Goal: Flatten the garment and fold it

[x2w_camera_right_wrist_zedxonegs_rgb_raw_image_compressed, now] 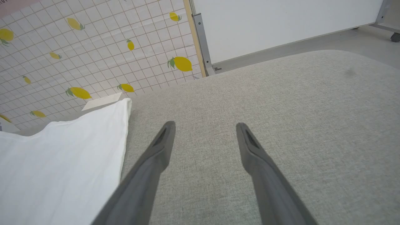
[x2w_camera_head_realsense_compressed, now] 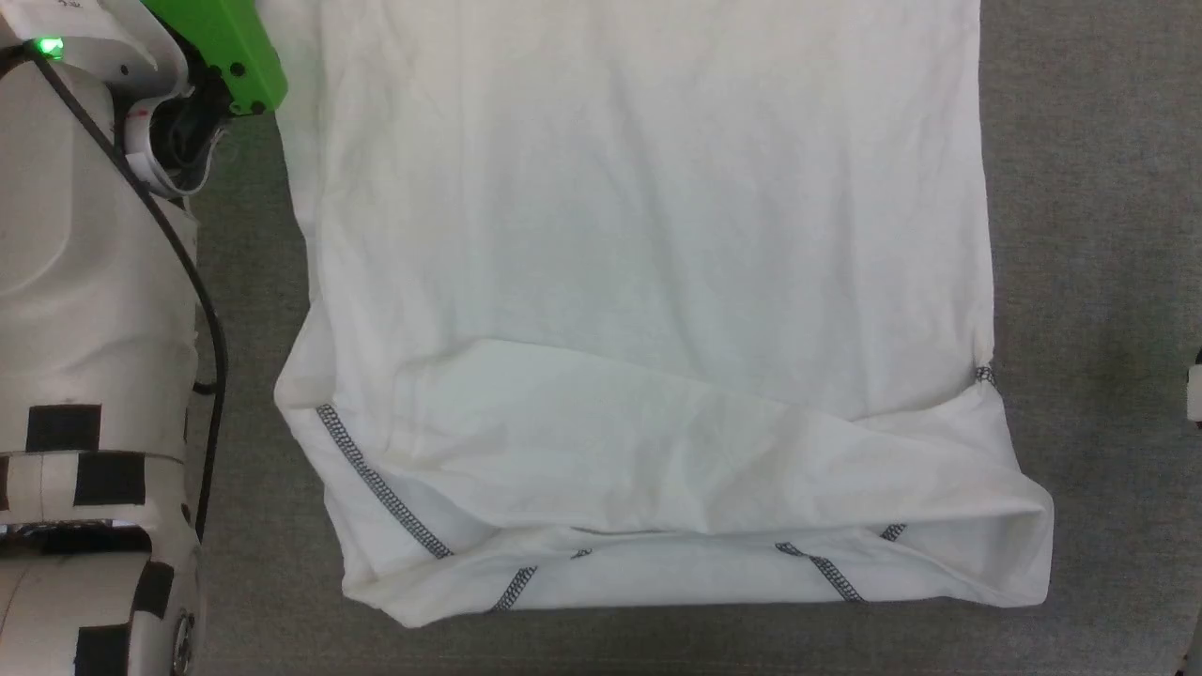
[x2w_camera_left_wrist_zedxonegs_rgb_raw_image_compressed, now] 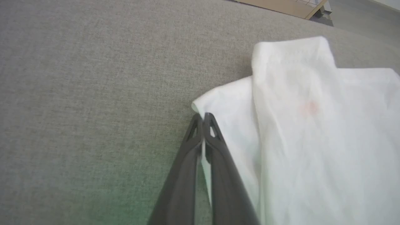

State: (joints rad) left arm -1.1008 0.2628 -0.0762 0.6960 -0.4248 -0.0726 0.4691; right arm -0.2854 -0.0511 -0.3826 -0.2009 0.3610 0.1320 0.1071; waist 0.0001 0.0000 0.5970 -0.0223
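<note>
The garment (x2w_camera_head_realsense_compressed: 639, 235) is a white shirt spread over the grey fabric surface (x2w_camera_head_realsense_compressed: 1099, 282). Its near part is folded over, showing dark zigzag stitching (x2w_camera_head_realsense_compressed: 380, 483). In the left wrist view my left gripper (x2w_camera_left_wrist_zedxonegs_rgb_raw_image_compressed: 203, 117) is shut on a corner edge of the garment (x2w_camera_left_wrist_zedxonegs_rgb_raw_image_compressed: 312, 125), with white fabric pinched between the fingers. My right gripper (x2w_camera_right_wrist_zedxonegs_rgb_raw_image_compressed: 204, 128) stands open above bare grey surface, with the garment's edge (x2w_camera_right_wrist_zedxonegs_rgb_raw_image_compressed: 62, 162) to its left and nothing between its fingers.
My pale left forearm (x2w_camera_head_realsense_compressed: 84, 282) with a green part (x2w_camera_head_realsense_compressed: 230, 52) fills the head view's left side. A lemon-patterned gridded sheet (x2w_camera_right_wrist_zedxonegs_rgb_raw_image_compressed: 78, 47) and a white panel (x2w_camera_right_wrist_zedxonegs_rgb_raw_image_compressed: 281, 22) stand beyond the surface's edge. Bare grey surface lies on both sides of the garment.
</note>
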